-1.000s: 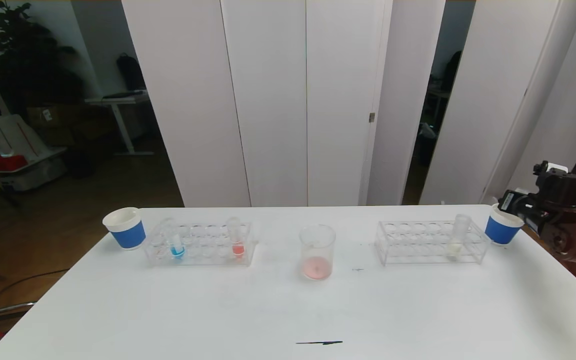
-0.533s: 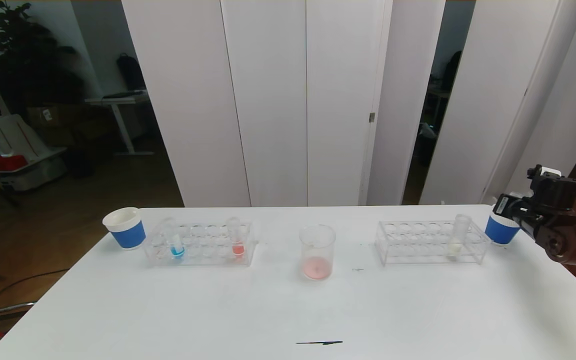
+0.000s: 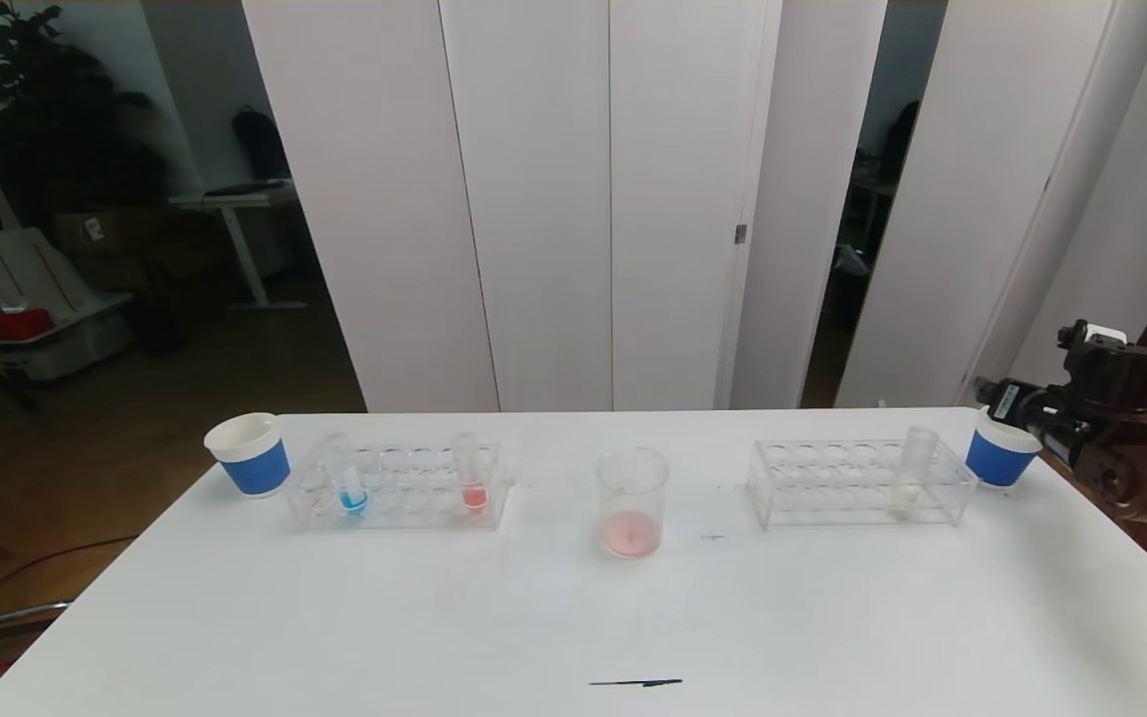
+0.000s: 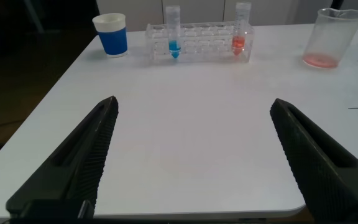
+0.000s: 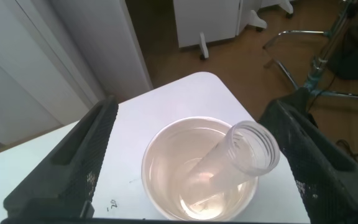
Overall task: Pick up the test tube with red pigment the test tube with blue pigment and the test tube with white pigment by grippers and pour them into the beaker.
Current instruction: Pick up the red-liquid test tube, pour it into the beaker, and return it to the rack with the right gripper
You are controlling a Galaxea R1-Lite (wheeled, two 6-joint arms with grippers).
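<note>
The beaker stands mid-table with pink-red pigment at its bottom; it also shows in the left wrist view. The test tube with blue pigment and a red-bottomed tube stand in the left rack. The test tube with white pigment stands in the right rack. My right gripper hovers over the right paper cup, open, its jaws on either side of the cup. An empty clear tube leans in that cup. My left gripper is open and empty over bare table near the front edge.
A second blue-banded paper cup stands left of the left rack. The table's right edge runs just beside the right cup. A short black mark lies near the front edge. White panels stand behind the table.
My right gripper dipped a little over the right cup, then rose back. Nothing else has moved.
</note>
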